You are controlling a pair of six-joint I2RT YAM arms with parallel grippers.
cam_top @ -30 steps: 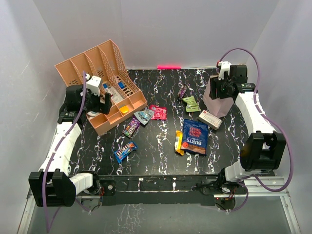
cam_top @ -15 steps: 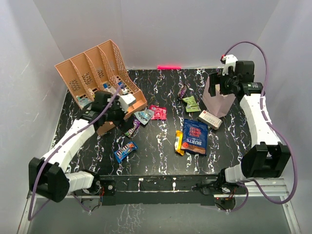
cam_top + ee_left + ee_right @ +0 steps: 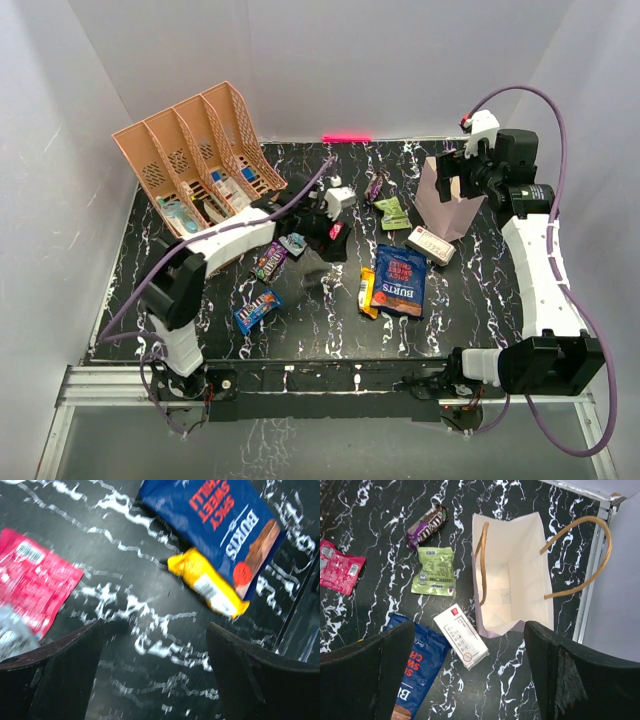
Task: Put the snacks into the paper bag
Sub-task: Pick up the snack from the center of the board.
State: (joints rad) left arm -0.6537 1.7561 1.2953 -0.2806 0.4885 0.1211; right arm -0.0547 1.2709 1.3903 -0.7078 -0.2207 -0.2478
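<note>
The left end effector point(image 3: 156, 630) has its two fingers spread wide and holds nothing, with only bare black marbled tabletop point(image 3: 150, 670) between them. Just past one finger lies a pink foil packet point(image 3: 30, 590), with a silvery packet point(image 3: 293, 242) beside it. Past the other finger, a yellow bar point(image 3: 207, 582) touches a large dark blue crisp bag point(image 3: 210, 520). A dark purple bar point(image 3: 268, 262) and a blue bar point(image 3: 256, 310) lie to its left, nearer the arm bases. The right end effector point(image 3: 469, 625) is also wide open and empty, directly above the one pale lilac paper bag point(image 3: 515, 555), which stands upright with its mouth open. A green packet point(image 3: 436, 571), a purple packet point(image 3: 426, 526) and a white rectangular box point(image 3: 461, 636) lie to its left. There are eight snacks and the white box on the tabletop.
</note>
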